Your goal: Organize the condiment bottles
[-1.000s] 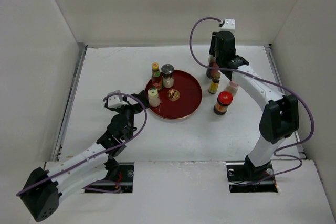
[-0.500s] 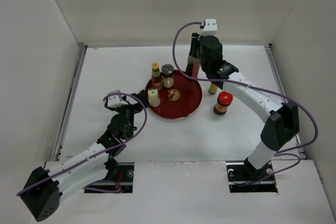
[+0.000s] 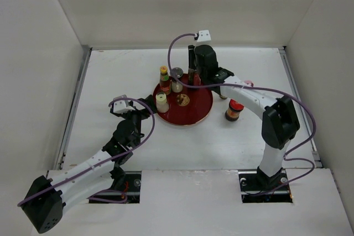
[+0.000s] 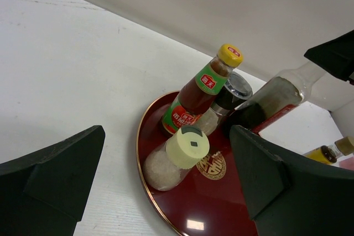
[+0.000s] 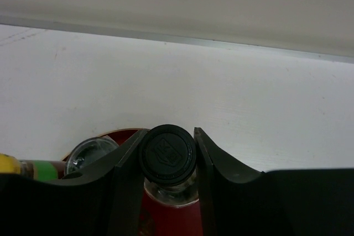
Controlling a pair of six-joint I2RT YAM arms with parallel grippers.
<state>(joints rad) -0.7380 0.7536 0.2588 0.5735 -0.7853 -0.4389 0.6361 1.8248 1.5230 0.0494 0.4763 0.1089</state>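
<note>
My right gripper (image 3: pixel 193 69) is shut on the neck of the tall dark black-capped bottle (image 3: pixel 191 53), with a finger on each side of its cap (image 5: pixel 167 154). It holds the bottle upright at the back of the round red tray (image 3: pixel 193 111), beside the grey-capped jar (image 3: pixel 177 79). I cannot tell whether the bottle's base touches the tray. The yellow-capped red sauce bottle (image 3: pixel 164 78) and the cream shaker (image 3: pixel 162 102) stand on the tray's left half. My left gripper (image 3: pixel 145 106) is open and empty, just left of the cream shaker (image 4: pixel 180 156).
The red-lidded jar (image 3: pixel 234 109) stands on the table right of the tray. A pink cap (image 3: pixel 248 83) shows behind my right arm, which mostly hides the yellow-labelled bottle (image 4: pixel 321 154). White walls enclose the table on three sides.
My right arm has carried the dark bottle leftwards from the back right of the table to the tray's back part. The left arm has not moved.
</note>
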